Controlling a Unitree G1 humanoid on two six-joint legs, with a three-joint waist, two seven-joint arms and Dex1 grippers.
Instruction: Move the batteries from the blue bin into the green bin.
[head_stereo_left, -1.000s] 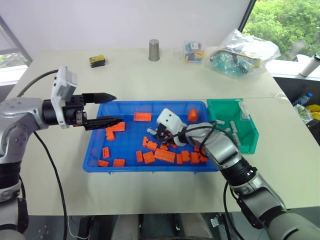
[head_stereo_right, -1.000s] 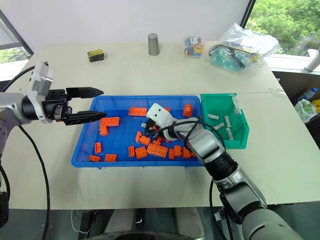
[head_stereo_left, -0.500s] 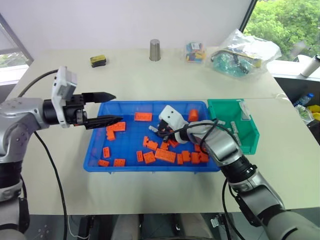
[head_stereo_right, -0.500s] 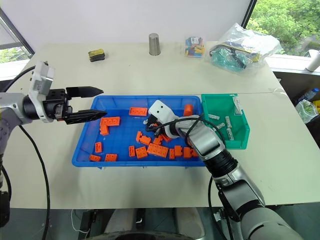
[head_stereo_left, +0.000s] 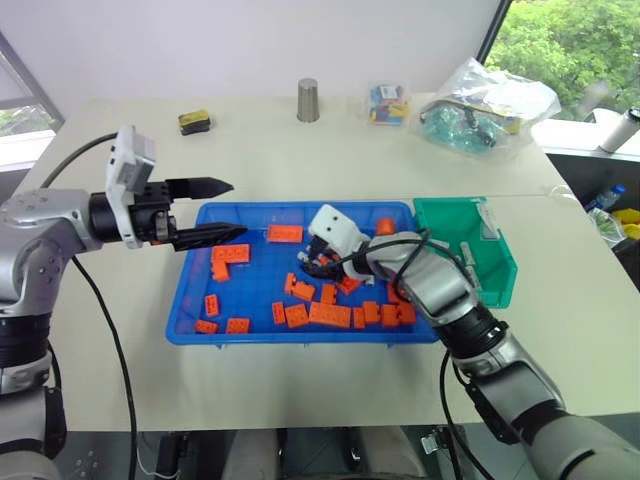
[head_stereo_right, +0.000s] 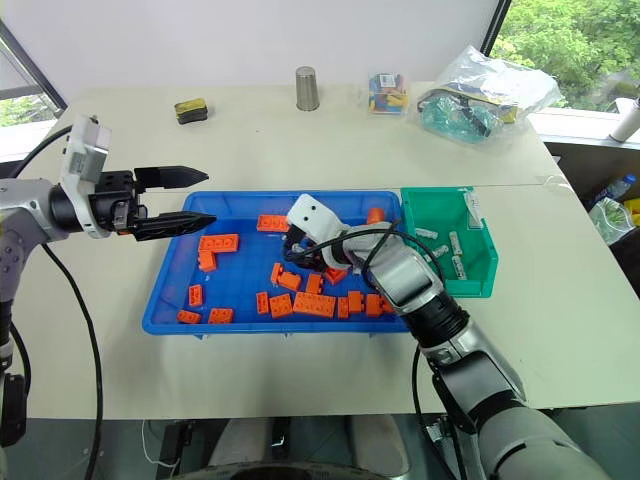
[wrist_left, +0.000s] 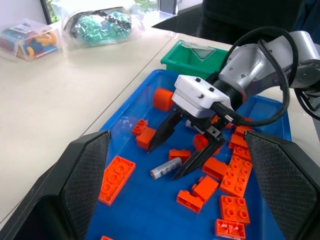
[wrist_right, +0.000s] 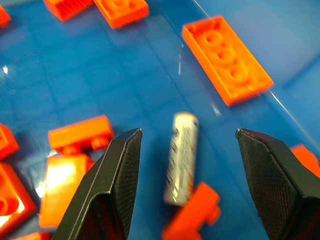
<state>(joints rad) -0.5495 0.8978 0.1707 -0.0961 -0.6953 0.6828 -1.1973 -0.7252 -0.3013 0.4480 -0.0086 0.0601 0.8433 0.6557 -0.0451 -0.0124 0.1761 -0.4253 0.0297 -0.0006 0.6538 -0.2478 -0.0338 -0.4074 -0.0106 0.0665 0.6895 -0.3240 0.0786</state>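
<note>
I am hovering my right gripper (wrist_left: 186, 156), fingers spread and empty, over a battery (wrist_right: 180, 156) lying between them in the blue bin (head_stereo_left: 250, 330); next I judge lowering and closing, then carrying it to the green bin (head_stereo_left: 495, 283), while my left gripper (head_stereo_left: 222, 210) is waiting open.

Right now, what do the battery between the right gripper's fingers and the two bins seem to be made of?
Battery: probably metal with a printed wrap; silver-grey, glossy, pale markings.
Blue bin: likely moulded plastic; bright uniform colour, shiny floor with reflections.
Green bin: likely plastic too; same smooth, even colour, thin sloped walls.
</note>
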